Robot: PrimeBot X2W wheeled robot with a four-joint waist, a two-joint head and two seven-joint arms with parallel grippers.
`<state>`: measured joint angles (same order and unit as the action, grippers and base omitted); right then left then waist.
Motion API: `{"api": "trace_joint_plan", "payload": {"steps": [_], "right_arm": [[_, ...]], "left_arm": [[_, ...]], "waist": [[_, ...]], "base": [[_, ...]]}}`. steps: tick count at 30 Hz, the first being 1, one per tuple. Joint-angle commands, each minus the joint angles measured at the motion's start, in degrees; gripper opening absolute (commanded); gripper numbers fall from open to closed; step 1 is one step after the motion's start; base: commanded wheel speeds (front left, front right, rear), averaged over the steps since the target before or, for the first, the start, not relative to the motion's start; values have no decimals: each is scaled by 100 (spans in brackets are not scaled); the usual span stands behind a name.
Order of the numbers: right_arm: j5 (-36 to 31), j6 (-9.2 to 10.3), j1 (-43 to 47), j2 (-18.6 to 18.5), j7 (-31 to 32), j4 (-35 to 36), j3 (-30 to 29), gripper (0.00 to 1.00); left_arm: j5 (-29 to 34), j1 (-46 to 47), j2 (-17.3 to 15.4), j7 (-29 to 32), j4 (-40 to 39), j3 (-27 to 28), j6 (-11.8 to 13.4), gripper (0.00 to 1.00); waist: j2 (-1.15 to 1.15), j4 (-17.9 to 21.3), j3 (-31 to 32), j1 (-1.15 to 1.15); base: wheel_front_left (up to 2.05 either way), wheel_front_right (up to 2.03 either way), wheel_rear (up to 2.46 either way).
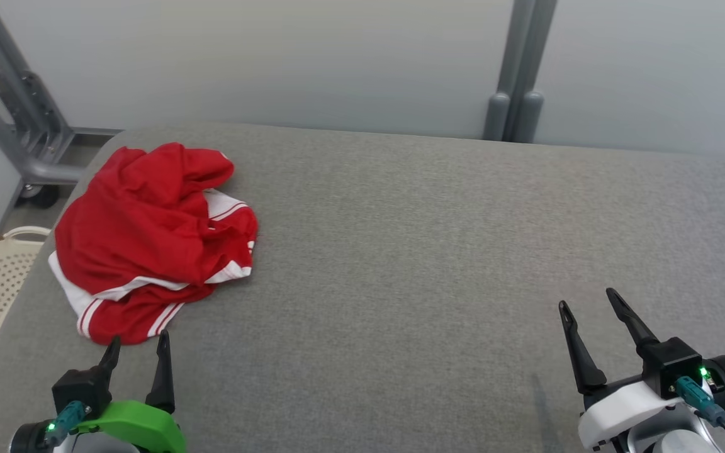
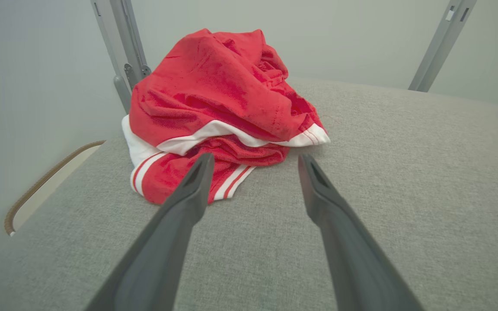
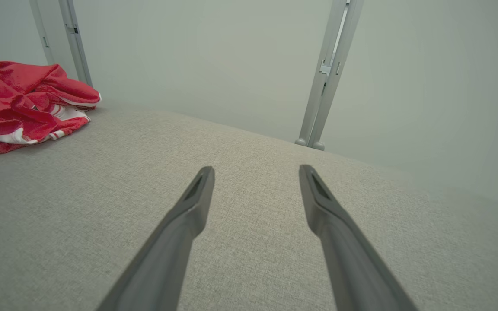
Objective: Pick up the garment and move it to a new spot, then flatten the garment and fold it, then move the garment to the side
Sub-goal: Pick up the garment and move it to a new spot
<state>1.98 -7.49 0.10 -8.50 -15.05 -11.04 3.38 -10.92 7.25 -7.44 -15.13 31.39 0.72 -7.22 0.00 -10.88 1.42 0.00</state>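
One garment [image 1: 148, 233] at left edge — open table [image 1: 438, 251] rightward

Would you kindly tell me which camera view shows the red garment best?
The head view: the whole crumpled garment lies in sight from above. The left wrist view shows its near side close up, from low down; the right wrist view catches part of it, cut off at the left edge.

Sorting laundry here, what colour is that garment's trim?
White with thin red stripes, on a red garment; clearest in the left wrist view.
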Motion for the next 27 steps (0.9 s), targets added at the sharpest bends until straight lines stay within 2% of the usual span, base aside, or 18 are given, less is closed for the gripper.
{"api": "trace_joint_plan", "payload": {"steps": [1,6,13,20,27], "right_arm": [[17,0,-42,-5,-21,-8,20,100],[8,0,-139,42,-20,-16,196,100],[36,0,-186,82,-21,-20,335,100],[24,0,-218,90,-21,-37,395,100],[48,0,-331,35,-21,45,448,100]], "left_arm": [[-22,-68,-39,-3,-26,44,15,100],[-76,-197,-92,-3,-44,264,57,100],[-135,-312,-107,-3,-150,550,79,100],[-68,-290,-22,-3,-235,596,62,100],[-212,15,108,-3,-337,596,31,100]], "waist": [[0,-533,52,0],[0,-1053,50,0],[0,-1450,72,0],[0,-1528,46,0],[0,-1378,-237,0]], "base": [[0,0,0],[0,0,0],[0,0,0],[0,0,0],[0,0,0]]}}
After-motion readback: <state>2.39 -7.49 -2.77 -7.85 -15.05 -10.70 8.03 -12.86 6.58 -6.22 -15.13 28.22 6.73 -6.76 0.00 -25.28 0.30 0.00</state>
